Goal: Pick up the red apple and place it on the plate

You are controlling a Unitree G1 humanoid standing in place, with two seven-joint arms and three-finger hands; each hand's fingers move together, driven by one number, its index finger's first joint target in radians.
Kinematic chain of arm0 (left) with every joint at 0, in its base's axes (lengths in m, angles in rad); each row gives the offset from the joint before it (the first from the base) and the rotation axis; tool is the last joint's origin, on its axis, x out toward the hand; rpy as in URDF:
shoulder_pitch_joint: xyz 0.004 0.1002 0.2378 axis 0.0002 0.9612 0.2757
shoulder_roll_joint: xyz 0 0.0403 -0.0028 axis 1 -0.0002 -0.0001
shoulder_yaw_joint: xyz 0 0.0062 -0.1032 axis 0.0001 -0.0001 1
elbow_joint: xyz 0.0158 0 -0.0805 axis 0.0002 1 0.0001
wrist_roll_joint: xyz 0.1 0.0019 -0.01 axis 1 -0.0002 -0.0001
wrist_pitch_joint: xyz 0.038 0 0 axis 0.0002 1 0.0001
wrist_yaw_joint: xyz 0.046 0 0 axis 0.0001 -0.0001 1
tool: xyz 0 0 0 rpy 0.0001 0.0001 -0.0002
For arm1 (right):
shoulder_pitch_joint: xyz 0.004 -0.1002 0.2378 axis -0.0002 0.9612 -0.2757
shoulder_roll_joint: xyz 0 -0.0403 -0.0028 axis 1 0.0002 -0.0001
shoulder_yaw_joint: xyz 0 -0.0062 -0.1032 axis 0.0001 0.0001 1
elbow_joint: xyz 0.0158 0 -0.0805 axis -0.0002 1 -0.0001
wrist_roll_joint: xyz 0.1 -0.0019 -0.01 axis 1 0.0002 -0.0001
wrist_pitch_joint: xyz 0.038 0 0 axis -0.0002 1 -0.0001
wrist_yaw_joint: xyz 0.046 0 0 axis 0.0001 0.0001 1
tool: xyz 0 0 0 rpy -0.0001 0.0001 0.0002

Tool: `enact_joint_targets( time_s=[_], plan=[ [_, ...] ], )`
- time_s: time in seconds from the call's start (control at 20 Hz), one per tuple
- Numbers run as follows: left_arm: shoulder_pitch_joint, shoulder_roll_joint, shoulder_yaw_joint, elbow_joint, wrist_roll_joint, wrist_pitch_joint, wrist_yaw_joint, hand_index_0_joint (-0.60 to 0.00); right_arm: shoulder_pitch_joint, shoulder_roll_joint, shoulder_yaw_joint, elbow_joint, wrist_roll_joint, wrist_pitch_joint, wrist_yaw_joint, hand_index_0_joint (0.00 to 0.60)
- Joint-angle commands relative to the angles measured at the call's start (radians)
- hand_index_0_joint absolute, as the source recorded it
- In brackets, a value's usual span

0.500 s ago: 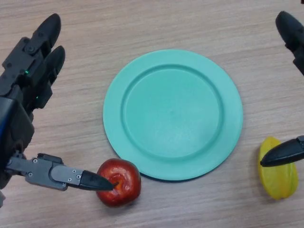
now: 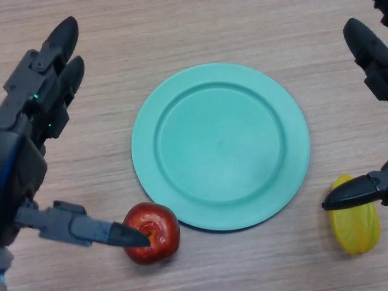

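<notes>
- Apple (image 2: 151, 240) is what I am after, and the biggest fact is that it is not yet on the plate (image 2: 220, 91): it sits on the bench (image 2: 182, 30), touching or just overlapping the plate's near-left rim from my head view.
- Plate is bare, a green round dish in the middle of the bench, so the placing step is wholly undone as far as I can see.
- My left hand (image 2: 36, 121) is spread wide around the near-left of the bench: its fingers (image 2: 60, 42) point straight away from me, well apart from the apple, while the thumb (image 2: 118, 233) reaches in low and its tip hovers above the apple's left side.
- I judge that hand to be open, not gripping; nothing is curled round the fruit, so the grasp is at most begun.
- My right hand (image 2: 364, 42) shows at the right edge, idle and relaxed, with its thumb tip over a yellow fruit (image 2: 357, 230) that lies near the right of the plate and is no part of my job.
- What is left, in my judgement: close the fingers onto the apple, lift it, carry it the short way over the rim and set it down.
</notes>
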Motion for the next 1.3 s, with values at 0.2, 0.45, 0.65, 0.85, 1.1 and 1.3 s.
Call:
enact_joint_targets(
  time_s=[0.2, 0.45, 0.65, 0.85, 1.1, 1.3],
  plan=[
    [0.125, -0.012, -0.040, 0.145, 0.047, -0.349, -0.001, 0.000, -0.028, -0.030, -0.030, -0.046, 0.011, -0.117, -0.001, 0.000],
    [0.187, -0.013, -0.143, 0.321, 0.095, -0.456, 0.038, 0.000, -0.041, -0.019, -0.055, -0.043, 0.055, -0.102, -0.023, 0.000],
    [0.197, 0.003, -0.222, 0.520, 0.318, -0.592, 0.133, 0.000, -0.047, -0.065, -0.112, -0.026, 0.102, -0.130, -0.048, 0.000],
    [0.210, 0.033, -0.250, 0.579, 0.400, -0.662, 0.138, -0.450, -0.029, -0.073, -0.130, -0.019, 0.102, -0.150, -0.046, 0.000],
    [0.196, 0.039, -0.279, 0.498, 0.443, -0.540, 0.119, -0.600, -0.002, -0.093, -0.185, -0.014, 0.128, -0.162, -0.040, 0.000],
    [0.083, 0.030, -0.316, 0.345, 0.503, -0.383, 0.074, -0.600, 0.003, -0.097, -0.188, -0.012, 0.111, -0.178, -0.040, 0.000]
  ],
)
